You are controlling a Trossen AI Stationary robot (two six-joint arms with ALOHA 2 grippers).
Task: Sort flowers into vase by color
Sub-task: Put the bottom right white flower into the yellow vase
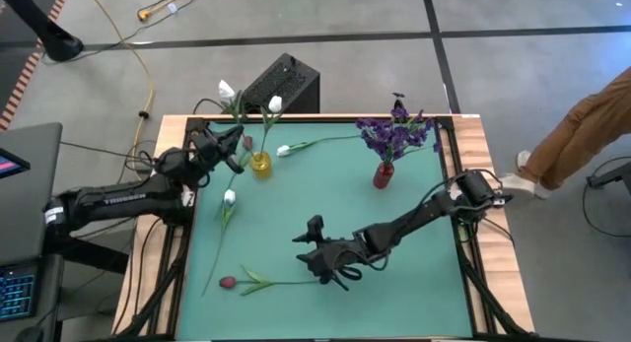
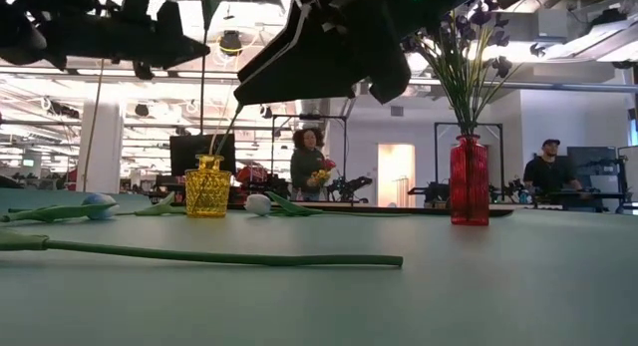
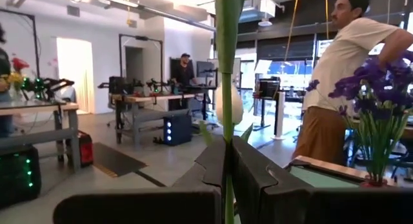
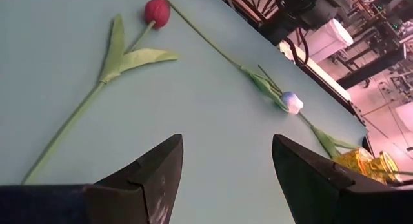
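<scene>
Surface: a green mat [image 1: 394,243] covers the table, edged by a pale wooden border [image 1: 486,184].
Room: an open workshop with benches and screens; a person in tan trousers [image 1: 582,135] stands off the table's right edge, others farther back in the low view.
Left gripper [image 1: 233,142]: at the mat's far-left corner, just beside the yellow vase [image 1: 260,164] — fingers closed on a green tulip stem [image 3: 227,88] that runs straight up between them, a white bloom [image 3: 228,104] visible behind it.
Yellow vase: holds white tulips [image 1: 275,104] leaning outward.
Loose flowers, left side: a white tulip [image 1: 229,197] lies on the mat near the left edge; another white one [image 1: 283,151] lies right of the yellow vase.
Dark red tulip [image 1: 228,282]: flat on the near-left mat, stem pointing right toward the right gripper [image 1: 340,273].
Right gripper: low over the mat's centre-front, fingers spread wide and empty — the red tulip's stem end lies just beside them, untouched.
Red vase [image 1: 384,174]: far right of centre, carrying the purple spray [image 1: 397,133].
</scene>
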